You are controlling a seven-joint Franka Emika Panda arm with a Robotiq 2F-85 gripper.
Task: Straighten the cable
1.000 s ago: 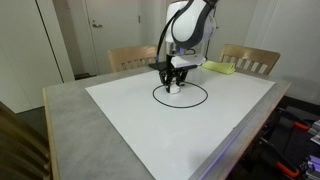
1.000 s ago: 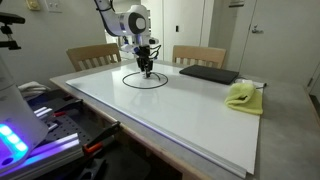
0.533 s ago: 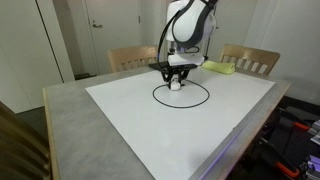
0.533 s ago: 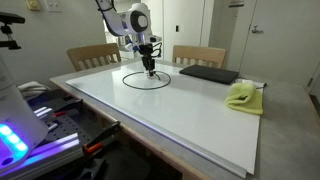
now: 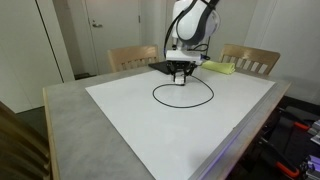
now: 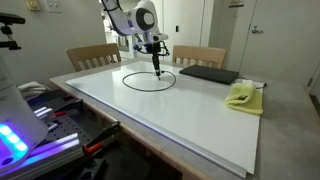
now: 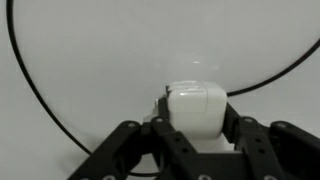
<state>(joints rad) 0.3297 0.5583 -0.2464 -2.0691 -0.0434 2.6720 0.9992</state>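
The cable [image 5: 183, 106] is a thin black cord lying in a round loop on the white board [image 5: 130, 115]; it shows in both exterior views [image 6: 148, 90]. My gripper [image 5: 181, 75] hangs at the loop's far edge, fingers pointing down [image 6: 158, 68]. In the wrist view the gripper [image 7: 197, 128] is shut on a white plug block [image 7: 197, 106] at the cable's end. The black cord [image 7: 22, 75] arcs around it on both sides. The cable's other end is not visible.
A flat black pad [image 6: 208, 74] lies behind the loop, and a yellow cloth [image 6: 242, 96] lies near the board's edge. Two wooden chairs [image 5: 132, 58] [image 5: 250, 59] stand behind the table. A door and walls lie beyond.
My gripper has moved sideways along the far edge of the loop with the white plug block, and the loop has stretched slightly wider that way.
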